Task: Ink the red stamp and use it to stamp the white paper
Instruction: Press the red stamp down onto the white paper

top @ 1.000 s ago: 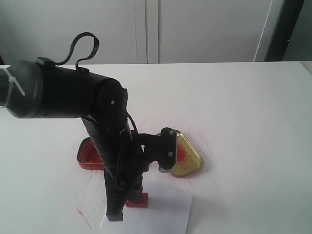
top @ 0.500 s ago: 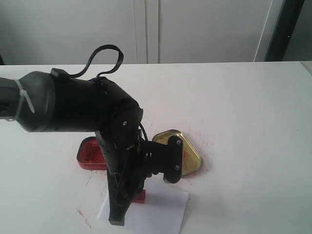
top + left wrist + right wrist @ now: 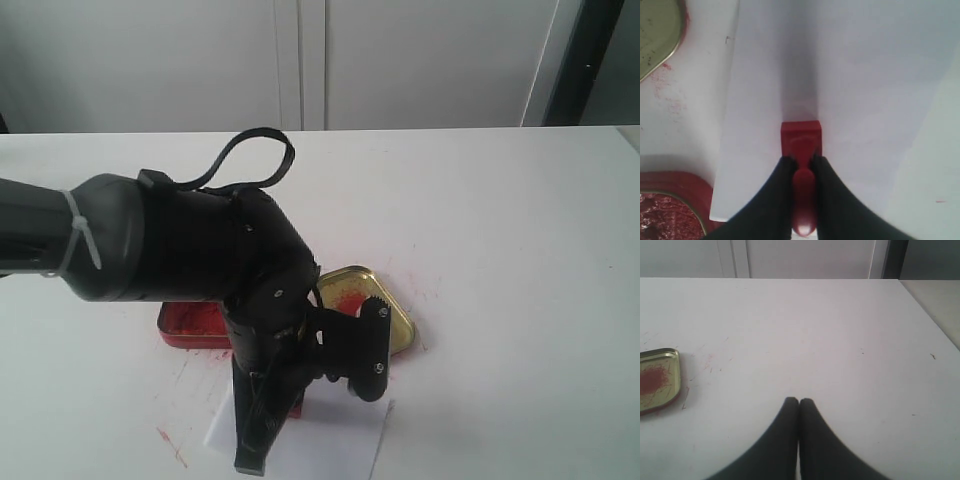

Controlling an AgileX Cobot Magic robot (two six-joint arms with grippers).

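Note:
My left gripper (image 3: pixel 801 161) is shut on the knob handle of the red stamp (image 3: pixel 800 134). The stamp's square base points down at the white paper (image 3: pixel 865 90), near the sheet's edge beside the tin. I cannot tell whether the base touches the sheet. In the exterior view the left arm hides most of the stamp; only a red sliver (image 3: pixel 294 404) shows over the paper (image 3: pixel 340 438). No stamp mark shows on the paper. My right gripper (image 3: pixel 799 401) is shut on nothing above bare white tabletop, and it is out of the exterior view.
The red tin of ink paste (image 3: pixel 185 325) lies left of the paper, partly behind the arm. The gold lid (image 3: pixel 368 300) with a red smear lies behind the paper; it also shows in the right wrist view (image 3: pixel 655 380). Red smudges (image 3: pixel 170 445) mark the table.
The left arm has swung right and toward the camera, while the stamp has stayed nearly in place over the paper. The arm now covers more of the red tin.

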